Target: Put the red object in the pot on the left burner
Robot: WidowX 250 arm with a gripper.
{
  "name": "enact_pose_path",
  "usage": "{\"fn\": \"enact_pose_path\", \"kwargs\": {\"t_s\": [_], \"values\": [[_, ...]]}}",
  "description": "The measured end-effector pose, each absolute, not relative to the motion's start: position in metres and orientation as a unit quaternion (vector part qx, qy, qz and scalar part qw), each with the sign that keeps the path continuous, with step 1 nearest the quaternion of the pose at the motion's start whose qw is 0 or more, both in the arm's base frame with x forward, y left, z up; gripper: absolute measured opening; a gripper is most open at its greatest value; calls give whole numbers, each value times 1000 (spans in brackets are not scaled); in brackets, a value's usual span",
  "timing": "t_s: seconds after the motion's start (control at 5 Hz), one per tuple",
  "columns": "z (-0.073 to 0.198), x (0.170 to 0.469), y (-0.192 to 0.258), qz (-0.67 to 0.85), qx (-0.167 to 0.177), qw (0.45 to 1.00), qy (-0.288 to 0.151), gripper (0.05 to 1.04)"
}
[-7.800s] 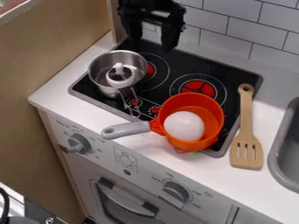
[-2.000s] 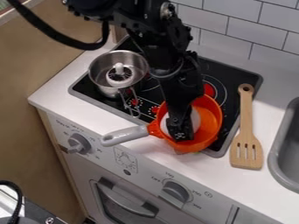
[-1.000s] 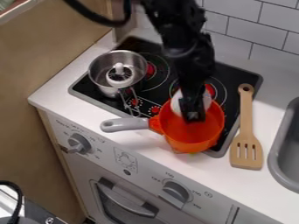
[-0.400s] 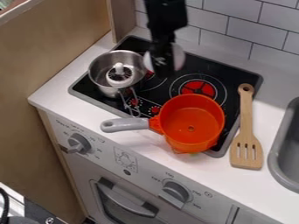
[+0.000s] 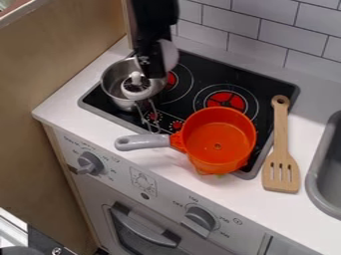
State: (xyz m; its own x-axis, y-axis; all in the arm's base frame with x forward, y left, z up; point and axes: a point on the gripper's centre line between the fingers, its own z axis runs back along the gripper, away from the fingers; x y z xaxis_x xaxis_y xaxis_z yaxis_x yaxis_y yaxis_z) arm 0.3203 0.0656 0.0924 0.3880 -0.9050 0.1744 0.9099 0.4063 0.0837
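My black gripper hangs over the back right rim of the metal pot, shut on a white round object that shows at its right side. The metal pot is at the left of the stove, with a white-topped whisk-like utensil inside. An orange pot with a grey handle sits at the stove's front right; its inside shows bare orange. No separate red object is seen; the burners have red centres.
A wooden spatula lies right of the black stove top. The grey sink edge is at the far right, a tiled wall behind, and a wooden panel at the left.
The white round object was in the orange pot; the gripper took hold of it, lifted it out and carried it up and left to the metal pot. The orange pot shifted slightly.
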Motion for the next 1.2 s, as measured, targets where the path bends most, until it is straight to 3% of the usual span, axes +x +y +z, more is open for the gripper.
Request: {"fn": "enact_pose_path", "kwargs": {"t_s": [0.8, 1.2], "values": [[69, 328, 115, -573, 12, 807, -140, 859], [64, 328, 115, -573, 7, 807, -145, 859]]}}
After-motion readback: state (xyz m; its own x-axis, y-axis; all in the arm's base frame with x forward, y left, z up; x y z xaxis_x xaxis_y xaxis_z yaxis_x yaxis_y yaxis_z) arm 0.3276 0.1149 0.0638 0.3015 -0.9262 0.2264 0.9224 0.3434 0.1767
